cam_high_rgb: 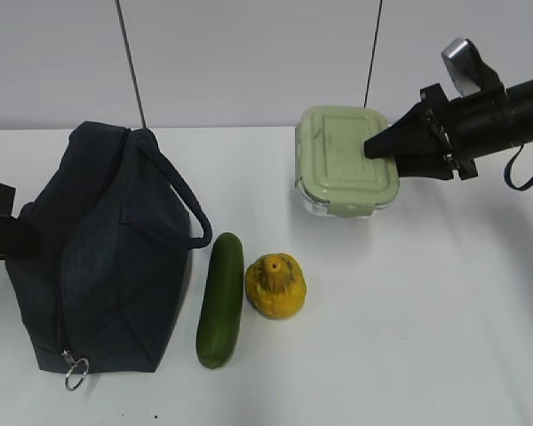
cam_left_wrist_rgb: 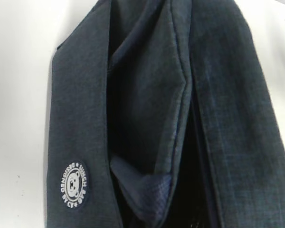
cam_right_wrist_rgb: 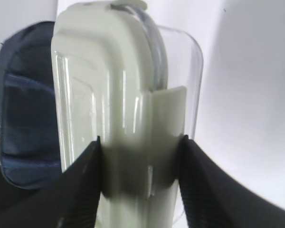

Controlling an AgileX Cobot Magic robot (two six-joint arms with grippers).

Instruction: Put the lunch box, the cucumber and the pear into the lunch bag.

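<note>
The right claw (cam_high_rgb: 377,147) grips the lunch box (cam_high_rgb: 345,160) at its right end, one finger on the pale green lid and the other on the clear base. In the right wrist view the two black ribbed fingers (cam_right_wrist_rgb: 83,190) press against both faces of the lunch box (cam_right_wrist_rgb: 128,123), at the lid's snap tab. In the exterior view the box shows its lid and a strip of clear wall below it, toward the back right of the white surface (cam_high_rgb: 426,311); its underside is clear of the surface.

The lunch bag (cam_high_rgb: 102,248) sits at the left, dark navy, with a strap handle (cam_high_rgb: 182,209) arching off its right side and a silver ring zip pull (cam_high_rgb: 75,373) lying at its near lower corner. The cucumber (cam_high_rgb: 221,299) lies just right of the bag, lengthwise toward the camera, close to the bag's edge. The pear (cam_high_rgb: 275,285) sits just beside the cucumber on its right, bumpy top facing up; cucumber and pear look almost touching.

The left arm shows only as a dark shape at the frame's left edge, against the bag. The left wrist view is filled with the lunch bag (cam_left_wrist_rgb: 147,118): folds of navy fabric, a dark gap between them, and a round white-printed badge (cam_left_wrist_rgb: 75,184) on the fabric. The left claw itself is not visible there; it is closed, and what it holds, if anything, cannot be told
</note>
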